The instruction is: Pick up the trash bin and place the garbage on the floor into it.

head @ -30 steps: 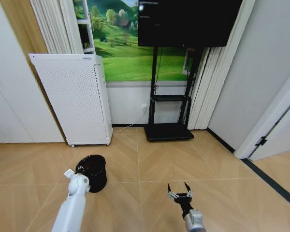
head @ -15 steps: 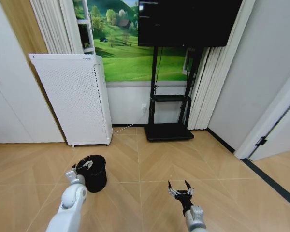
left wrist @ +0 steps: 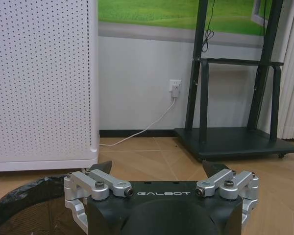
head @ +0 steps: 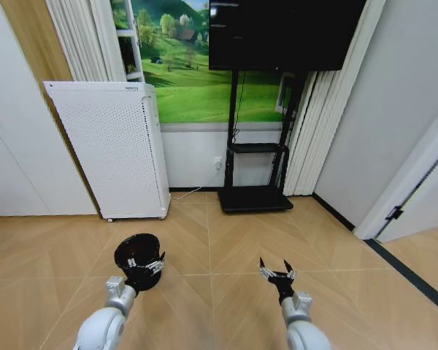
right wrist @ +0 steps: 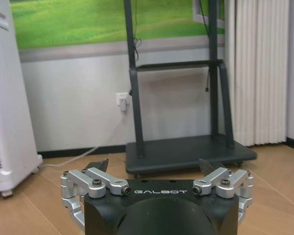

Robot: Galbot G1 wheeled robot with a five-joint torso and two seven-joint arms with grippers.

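The trash bin (head: 136, 253), small, round and black with a dark liner, stands on the wooden floor in front of the white appliance. My left gripper (head: 147, 267) is open and hovers at the bin's near rim, slightly to its right. In the left wrist view the open left gripper (left wrist: 158, 168) points at the wall, with the bin's rim (left wrist: 24, 193) low beside one finger. My right gripper (head: 276, 271) is held open over bare floor to the right of the bin, and the right wrist view shows it (right wrist: 154, 165) with nothing between its fingers. The garbage is out of view.
A tall white perforated appliance (head: 113, 149) stands against the wall behind the bin. A black TV stand (head: 255, 197) with a low base sits at the back centre, and a white cable (left wrist: 147, 128) runs from the wall socket. A door frame (head: 405, 189) closes off the right.
My left arm has risen and reached forward, bringing its gripper from beside the bin to the bin's near rim. The right gripper has crept slightly forward.
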